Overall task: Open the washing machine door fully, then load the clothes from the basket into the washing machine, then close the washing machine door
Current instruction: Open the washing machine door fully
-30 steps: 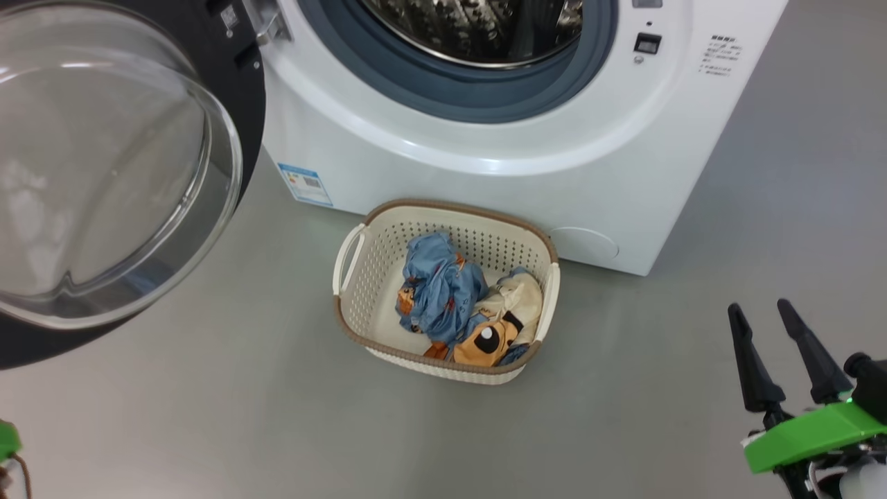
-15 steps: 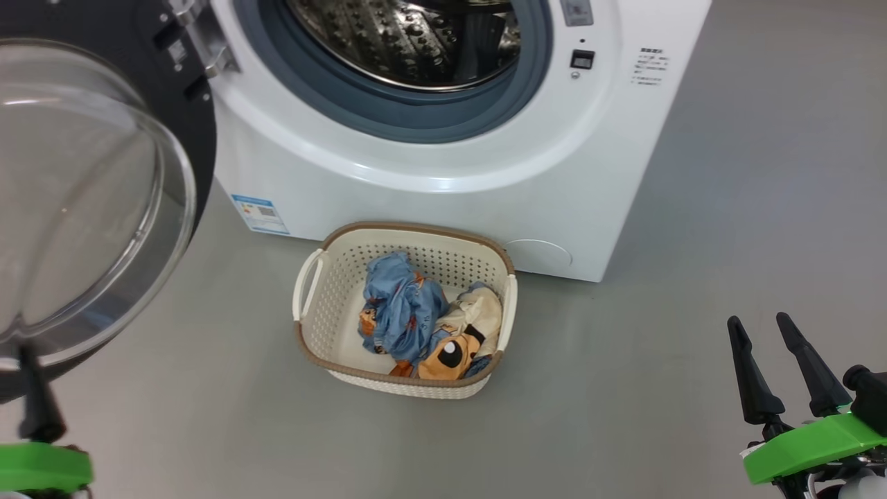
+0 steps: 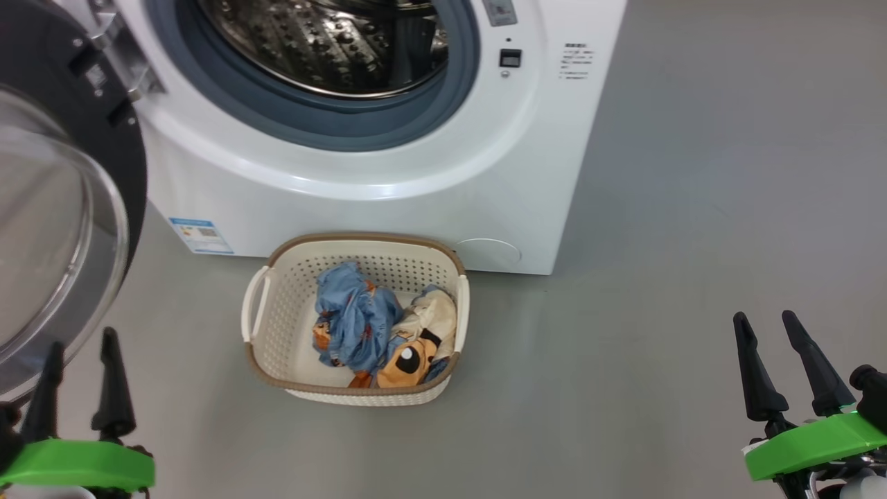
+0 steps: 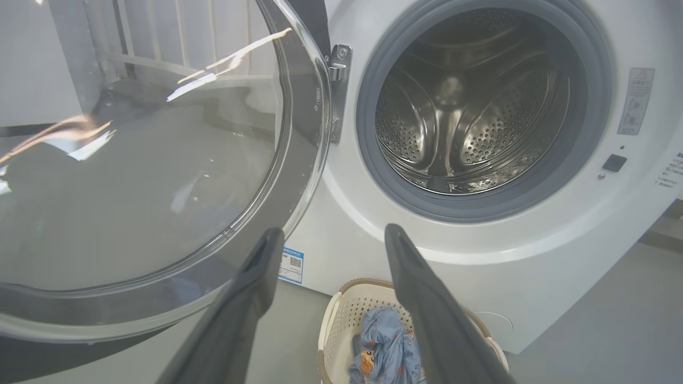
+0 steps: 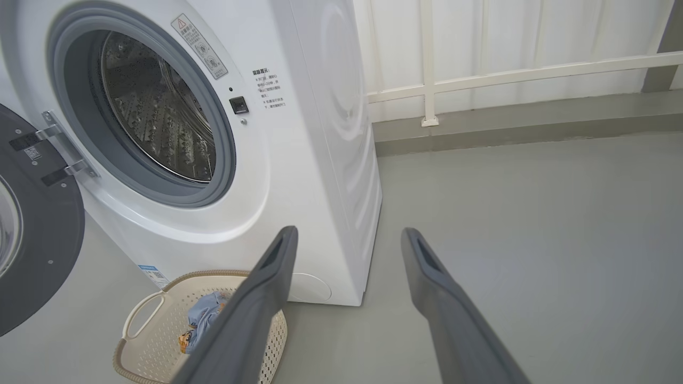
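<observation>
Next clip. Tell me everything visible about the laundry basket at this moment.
The basket is small, rectangular with rounded corners, cream plastic by its look, with perforated sides, a brown woven-look rim and white side handles. It stands upright on the grey floor just before the washing machine; whether they touch is unclear. Inside lie a crumpled light blue garment and a cream and orange garment against its right wall.

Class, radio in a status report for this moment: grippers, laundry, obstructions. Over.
Left gripper and right gripper open, empty. Washing machine door swung open. Clothes both in basket. Door's glass bowl close by left gripper.
</observation>
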Motion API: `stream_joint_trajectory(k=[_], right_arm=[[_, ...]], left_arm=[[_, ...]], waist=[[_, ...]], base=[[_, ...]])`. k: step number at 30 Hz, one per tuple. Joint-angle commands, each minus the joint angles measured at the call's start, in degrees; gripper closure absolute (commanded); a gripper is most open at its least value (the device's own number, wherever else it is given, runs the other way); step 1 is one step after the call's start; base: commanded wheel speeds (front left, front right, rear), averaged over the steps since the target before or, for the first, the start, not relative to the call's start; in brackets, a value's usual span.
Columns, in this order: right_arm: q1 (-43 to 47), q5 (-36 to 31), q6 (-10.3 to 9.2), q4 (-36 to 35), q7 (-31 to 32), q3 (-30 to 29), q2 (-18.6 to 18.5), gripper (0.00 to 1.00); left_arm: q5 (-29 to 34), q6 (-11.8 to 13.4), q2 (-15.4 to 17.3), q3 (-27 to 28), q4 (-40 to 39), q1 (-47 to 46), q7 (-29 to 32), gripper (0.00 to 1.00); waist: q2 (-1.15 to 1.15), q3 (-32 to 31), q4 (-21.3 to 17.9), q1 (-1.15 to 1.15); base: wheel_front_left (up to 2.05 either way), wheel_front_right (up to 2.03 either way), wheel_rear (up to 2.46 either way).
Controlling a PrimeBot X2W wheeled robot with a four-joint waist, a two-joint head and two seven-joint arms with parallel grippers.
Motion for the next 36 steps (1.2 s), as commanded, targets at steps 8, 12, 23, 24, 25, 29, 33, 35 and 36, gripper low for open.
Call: stream_joint_trajectory(k=[8,12,23,24,25,29,33,35,36], right_arm=[[1.23,0.55,0.09,-1.59,-0.69,0.29,-0.23,0.0],[1.51,0.66,0.09,-1.54,-0.69,0.01,-0.09,0.0],[2.14,0.83,0.09,-1.69,-0.69,-0.27,0.11,0.0],[2.19,0.86,0.09,-1.69,-0.69,-0.35,0.13,0.0],[2.28,0.86,0.09,-1.7,-0.69,-0.38,0.16,0.0],[2.81,0.9,0.09,-1.75,-0.69,-0.78,0.24,0.0],[2.99,0.89,0.09,-1.74,-0.69,-0.91,0.33,0.0],[3.07,0.84,0.09,-1.75,-0.69,-1.0,0.42,0.0],[3.11,0.82,0.09,-1.77,-0.69,-1.04,0.47,0.0]], left_arm=[[-1.25,-0.09,3.82,-2.74,-3.44,1.34,-0.31,0.0],[-1.12,-0.09,4.19,-4.24,-4.22,2.04,-0.31,0.0],[-0.7,-0.09,4.07,-6.66,-5.8,2.75,-0.31,0.0],[-0.69,-0.09,4.02,-6.72,-5.77,2.86,-0.31,0.0],[-0.65,-0.09,3.93,-6.82,-5.8,3.01,-0.31,0.0],[-0.65,-0.09,3.47,-7.07,-6.1,3.63,-0.31,0.0],[-0.65,-0.09,3.61,-7.55,-6.29,3.99,-0.31,0.0],[-0.61,-0.09,3.69,-7.63,-6.45,4.09,-0.31,0.0],[-0.49,-0.09,3.71,-7.67,-6.6,4.14,-0.31,0.0]], waist=[[0.0,-0.11,-4.55,0.0],[0.0,-0.28,-6.78,0.0],[0.0,-0.81,-10.32,0.0],[0.0,-0.9,-10.56,0.0],[0.0,-1.05,-10.81,0.0],[0.0,-1.42,-11.37,0.0],[0.0,-1.53,-11.58,0.0],[0.0,-1.58,-11.62,0.0],[0.0,-1.6,-11.62,0.0]], base=[[0.0,0.0,0.0],[0.0,0.0,0.0],[0.0,0.0,0.0],[0.0,0.0,0.0],[0.0,0.0,0.0],[0.0,0.0,0.0],[0.0,0.0,0.0],[0.0,0.0,0.0],[0.0,0.0,0.0]])
